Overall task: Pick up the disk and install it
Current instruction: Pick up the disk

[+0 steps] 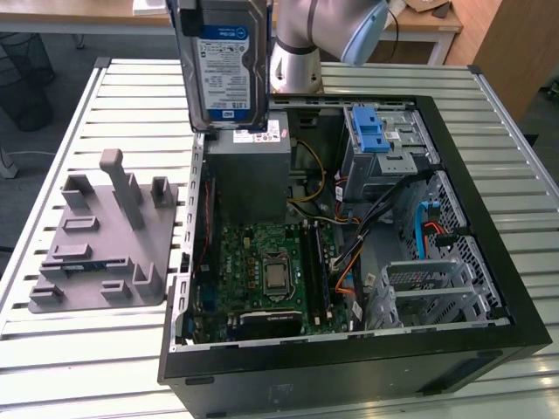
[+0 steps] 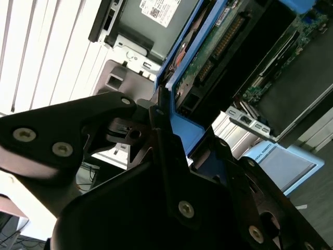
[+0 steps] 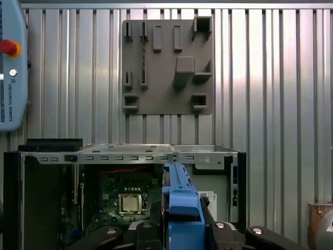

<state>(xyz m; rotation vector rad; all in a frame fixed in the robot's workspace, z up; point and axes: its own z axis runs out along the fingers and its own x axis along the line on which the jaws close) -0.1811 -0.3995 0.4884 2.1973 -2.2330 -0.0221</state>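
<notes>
Upright disk (image 1: 229, 65) clamped btwn fingers (image 2: 167, 152), up abv PC case (image 1: 349, 377)

I see an open black computer case (image 1: 349, 371) lying on its side on the slatted metal table (image 1: 131, 87), reaching from the table's middle toward its edge at the exterior view's right. A grey moulded fixture plate (image 1: 105, 240) lies flat near the opposite edge, with a strip of bare slats between the two. Inside the case I make out a green motherboard (image 1: 253, 262) with its bare processor (image 1: 277, 278), a grey power-supply box (image 1: 249, 179) next to the board, and a grey drive cage (image 1: 389, 161) with a blue latch (image 1: 371, 131), with loose cables (image 1: 349, 253) running between board and cage.
</notes>
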